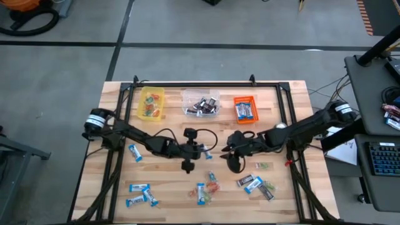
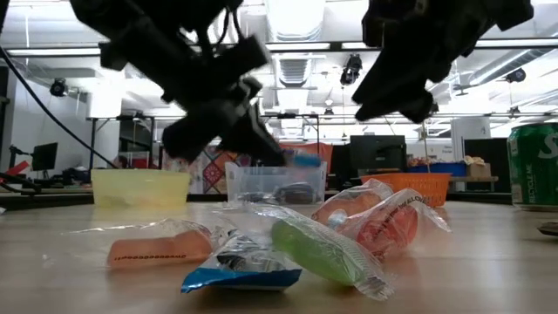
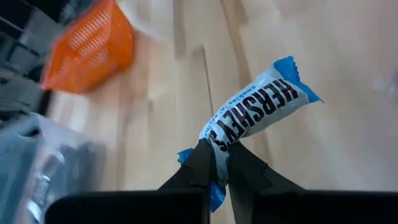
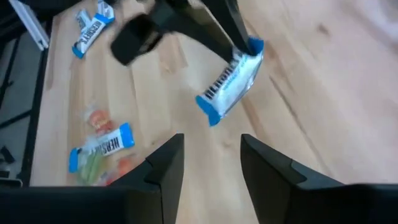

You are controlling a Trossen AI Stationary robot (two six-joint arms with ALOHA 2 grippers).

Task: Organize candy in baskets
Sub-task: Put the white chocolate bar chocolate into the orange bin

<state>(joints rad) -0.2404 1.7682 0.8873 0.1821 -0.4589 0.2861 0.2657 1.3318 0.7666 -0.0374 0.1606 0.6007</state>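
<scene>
My left gripper (image 1: 205,149) is shut on a blue-and-white candy bar (image 3: 258,112) and holds it above the middle of the table. My right gripper (image 4: 211,140) hangs open just to its right (image 1: 229,149), touching nothing, and looks at that bar (image 4: 229,82). The yellow basket (image 1: 152,103), the clear basket (image 1: 200,103) and the orange basket (image 1: 245,109) stand in a row at the far side, each with candy in it. More candy lies loose on the near half: blue-and-white bars (image 1: 139,187) and a mixed heap (image 2: 288,240). My left gripper pinches the bar between its two fingers (image 3: 202,162) close to one end (image 3: 217,146). A short blue tail of wrapper (image 3: 214,194) sticks out behind the fingers, and the long part reaches out past them. The bar is lifted clear of the table.
A green can (image 2: 534,166) stands at the table's right edge. A black frame (image 1: 206,84) runs along the far side behind the baskets. Loose sweets lie right of centre (image 1: 253,183) and at the near left (image 1: 144,199). Bare wood (image 1: 169,175) shows between these groups.
</scene>
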